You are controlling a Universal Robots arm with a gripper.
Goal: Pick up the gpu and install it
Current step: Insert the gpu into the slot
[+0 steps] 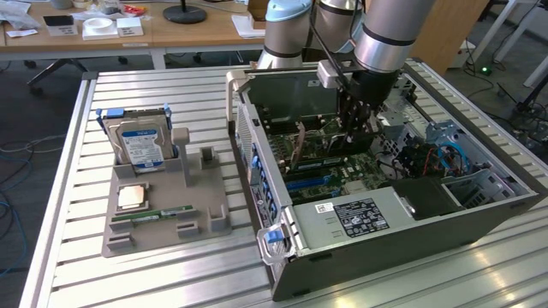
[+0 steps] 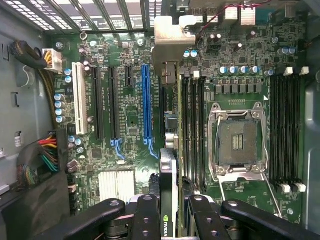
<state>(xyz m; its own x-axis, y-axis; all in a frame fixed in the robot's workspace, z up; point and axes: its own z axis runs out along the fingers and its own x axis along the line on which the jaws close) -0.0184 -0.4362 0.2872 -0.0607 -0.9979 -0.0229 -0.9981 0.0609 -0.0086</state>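
Arm (image 1: 387, 32) reaching vertically down into open computer case (image 1: 402, 240); gripper (image 2: 170, 202) clamped on gpu (image 2: 168, 170), edge-on above motherboard (image 2: 131, 120). Card faces hidden; lower edge indistinct in exterior view.

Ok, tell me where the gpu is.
The gpu is in the gripper, inside the open computer case above the motherboard, to the exterior view's right of the hard drive.

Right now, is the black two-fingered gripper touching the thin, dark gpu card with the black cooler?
Touching. In the wrist view the gripper clamps the edge-on gpu from both sides.
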